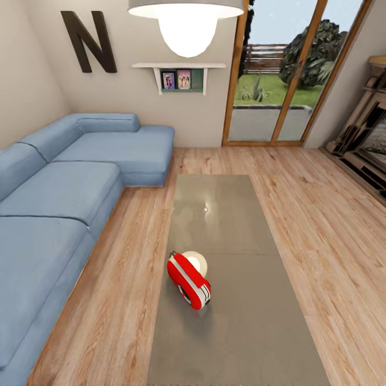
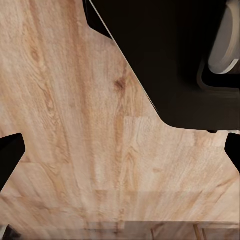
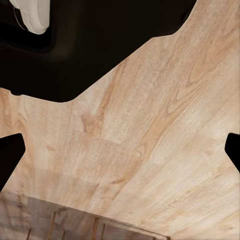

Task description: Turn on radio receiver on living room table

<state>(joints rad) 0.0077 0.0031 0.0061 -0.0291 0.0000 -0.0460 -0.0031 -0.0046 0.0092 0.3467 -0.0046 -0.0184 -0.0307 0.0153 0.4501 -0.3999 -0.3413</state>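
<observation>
The red radio receiver (image 1: pixel 188 280), with a white band along its edge, lies tilted on the near half of the long grey-brown table (image 1: pixel 236 332) in the living room. Its thin handle points toward the sofa. In the left wrist view, my left gripper (image 2: pixel 120 155) is open over bare wood floor, with one dark fingertip at each side edge. My right gripper (image 3: pixel 120 152) is open in the same way over the floor. Nothing sits between either pair of fingers. Both wrist views also catch part of the robot's black base (image 2: pixel 170 55).
A pale round disc (image 1: pixel 198 262) rests just behind the radio. The blue L-shaped sofa (image 1: pixel 64 193) runs along the table's left side, with a strip of plank floor between them. Glass doors (image 1: pixel 279 80) stand at the back, a fireplace (image 1: pixel 370 139) at the right, and a lamp (image 1: pixel 187 27) hangs overhead.
</observation>
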